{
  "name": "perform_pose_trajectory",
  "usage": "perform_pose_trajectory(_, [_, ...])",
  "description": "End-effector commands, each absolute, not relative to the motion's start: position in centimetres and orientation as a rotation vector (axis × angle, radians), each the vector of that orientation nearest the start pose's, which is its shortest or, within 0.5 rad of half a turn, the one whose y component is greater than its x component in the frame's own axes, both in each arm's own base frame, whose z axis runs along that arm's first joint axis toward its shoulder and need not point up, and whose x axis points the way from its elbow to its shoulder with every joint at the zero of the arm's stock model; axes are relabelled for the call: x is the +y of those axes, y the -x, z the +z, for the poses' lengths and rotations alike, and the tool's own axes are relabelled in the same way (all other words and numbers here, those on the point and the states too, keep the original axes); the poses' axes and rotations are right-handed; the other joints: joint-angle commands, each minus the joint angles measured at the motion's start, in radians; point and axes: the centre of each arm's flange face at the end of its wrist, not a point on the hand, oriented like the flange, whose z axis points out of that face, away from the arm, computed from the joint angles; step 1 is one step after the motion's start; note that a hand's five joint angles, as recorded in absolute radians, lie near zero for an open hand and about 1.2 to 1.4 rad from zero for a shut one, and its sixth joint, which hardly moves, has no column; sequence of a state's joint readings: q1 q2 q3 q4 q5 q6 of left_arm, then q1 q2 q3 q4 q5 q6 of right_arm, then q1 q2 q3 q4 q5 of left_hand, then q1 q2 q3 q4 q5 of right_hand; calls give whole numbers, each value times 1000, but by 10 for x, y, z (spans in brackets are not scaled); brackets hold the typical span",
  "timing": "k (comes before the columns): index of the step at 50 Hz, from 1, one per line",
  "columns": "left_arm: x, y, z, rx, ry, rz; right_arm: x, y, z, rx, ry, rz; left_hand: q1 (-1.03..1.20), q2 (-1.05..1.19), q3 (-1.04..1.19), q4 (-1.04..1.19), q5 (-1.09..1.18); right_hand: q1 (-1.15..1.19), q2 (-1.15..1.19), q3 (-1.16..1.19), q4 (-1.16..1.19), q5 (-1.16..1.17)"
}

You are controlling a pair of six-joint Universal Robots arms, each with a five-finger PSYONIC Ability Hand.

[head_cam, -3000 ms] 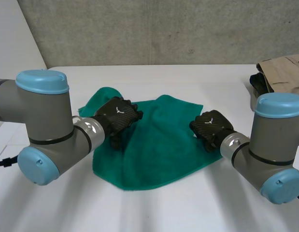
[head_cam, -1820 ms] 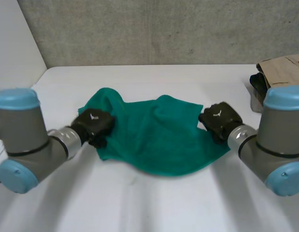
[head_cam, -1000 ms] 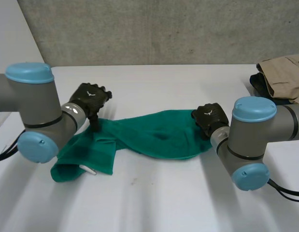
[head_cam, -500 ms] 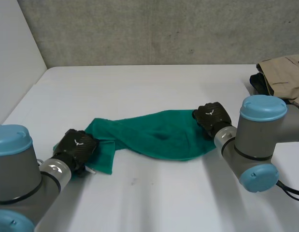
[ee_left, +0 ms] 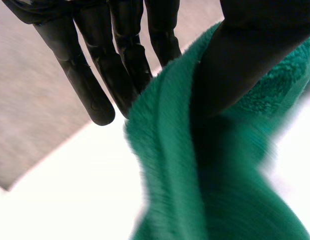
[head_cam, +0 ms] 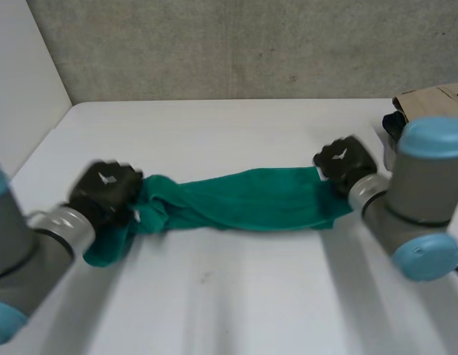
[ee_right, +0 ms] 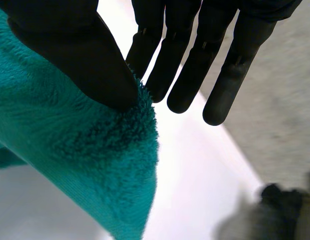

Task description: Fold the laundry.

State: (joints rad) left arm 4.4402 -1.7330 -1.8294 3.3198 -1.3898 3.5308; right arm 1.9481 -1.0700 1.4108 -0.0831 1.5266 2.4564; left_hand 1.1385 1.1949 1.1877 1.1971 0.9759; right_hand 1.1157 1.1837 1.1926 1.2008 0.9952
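A green towel (head_cam: pixel 243 199) is stretched in a long band across the white table (head_cam: pixel 229 296), held at both ends. My left hand (head_cam: pixel 104 188) has its left end: in the left wrist view its thumb (ee_left: pixel 245 60) presses the towel (ee_left: pixel 215 175) against the fingers (ee_left: pixel 119 60). My right hand (head_cam: pixel 345 164) has the right end: in the right wrist view its thumb (ee_right: pixel 79 55) pinches the towel's corner (ee_right: pixel 94 150) against the fingers (ee_right: pixel 195 55). A loose fold of towel hangs below the left hand.
A pile of folded clothes (head_cam: pixel 428 107), tan on top of dark, lies at the table's far right edge, just behind my right arm (head_cam: pixel 425 200). A grey wall (head_cam: pixel 229 44) runs along the back of the table.
My left hand went down to the towel's left end and closed on it. Both hands then pulled apart, and the bunched towel is now drawn into a straight band.
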Motion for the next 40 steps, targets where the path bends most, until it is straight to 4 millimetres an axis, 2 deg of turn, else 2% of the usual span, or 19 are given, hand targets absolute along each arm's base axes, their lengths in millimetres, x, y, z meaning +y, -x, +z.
perform_pose_trajectory(1, [-252, 189, 286, 2279, -649, -2240, -310, -231, 269, 2222, 1506, -2227, 258, 201, 209, 199, 246, 281, 213, 204, 195, 227])
perform_pose_trajectory(2, [-255, 179, 298, 2296, -593, -2251, -306, -226, 280, 2233, 1548, -2227, 258, 201, 209, 199, 246, 281, 213, 204, 195, 227])
perform_pose_trajectory(4, [-258, 171, 306, 2328, -539, -2251, -302, -223, 286, 2249, 1596, -2195, 258, 201, 209, 199, 246, 281, 213, 204, 195, 227])
perform_pose_trajectory(7, [-265, 159, 306, 2439, -483, -2189, -292, -222, 287, 2263, 1698, -2088, 258, 201, 209, 199, 246, 281, 213, 204, 195, 227])
perform_pose_trajectory(9, [-269, 160, 296, 2531, -485, -2122, -289, -224, 284, 2262, 1740, -2033, 258, 201, 209, 199, 246, 281, 213, 204, 195, 227])
perform_pose_trajectory(10, [-273, 164, 283, 2611, -503, -2058, -288, -228, 279, 2252, 1757, -2000, 258, 201, 209, 199, 246, 281, 213, 204, 195, 227])
perform_pose_trajectory(13, [-283, 168, 262, 2690, -513, -1968, -293, -233, 268, 2248, 1767, -1964, 258, 201, 209, 199, 246, 281, 213, 204, 195, 227])
perform_pose_trajectory(14, [-293, 170, 248, 2718, -514, -1916, -300, -236, 258, 2256, 1769, -1942, 258, 201, 209, 199, 246, 281, 213, 204, 195, 227])
perform_pose_trajectory(17, [-314, 171, 228, 2708, -502, -1877, -313, -242, 243, 2266, 1771, -1923, 258, 201, 209, 199, 246, 281, 213, 204, 195, 227])
perform_pose_trajectory(18, [-331, 171, 218, 2681, -489, -1875, -324, -246, 235, 2266, 1754, -1941, 258, 201, 209, 199, 246, 281, 213, 204, 195, 227])
perform_pose_trajectory(21, [-357, 173, 217, 2604, -477, -1935, -344, -254, 234, 2250, 1679, -2045, 258, 201, 209, 199, 246, 281, 213, 204, 195, 227])
perform_pose_trajectory(22, [-374, 177, 226, 2530, -478, -2018, -359, -261, 239, 2224, 1596, -2150, 258, 201, 209, 199, 246, 281, 213, 204, 195, 227])
perform_pose_trajectory(25, [-397, 180, 260, 2356, -471, -2209, -383, -270, 260, 2132, 1418, -2373, 258, 201, 209, 199, 246, 281, 213, 204, 195, 227])
perform_pose_trajectory(26, [-407, 182, 291, 2219, -447, -2356, -395, -274, 282, 2029, 1269, -2546, 258, 201, 209, 199, 246, 281, 213, 204, 195, 227])
perform_pose_trajectory(28, [-413, 182, 325, 2057, -405, -2517, -405, -275, 310, 1893, 1093, -2715, 258, 201, 209, 199, 246, 281, 213, 204, 195, 227])
perform_pose_trajectory(29, [-414, 180, 357, 1902, -348, -2661, -410, -274, 333, 1753, 929, -2834, 258, 201, 209, 199, 246, 281, 213, 204, 195, 227])
perform_pose_trajectory(33, [-405, 177, 420, 1547, -193, -2948, -405, -273, 374, 1487, 692, -2955, 258, 201, 209, 199, 246, 281, 213, 204, 195, 227])
perform_pose_trajectory(36, [-399, 178, 435, 1435, -165, -3017, -399, -273, 377, 1445, 699, -2947, 258, 201, 209, 199, 246, 281, 213, 204, 195, 227])
perform_pose_trajectory(40, [-394, 181, 418, 1579, -213, -2950, -394, -274, 365, 1463, 780, -2892, 258, 201, 209, 199, 246, 281, 213, 204, 195, 227])
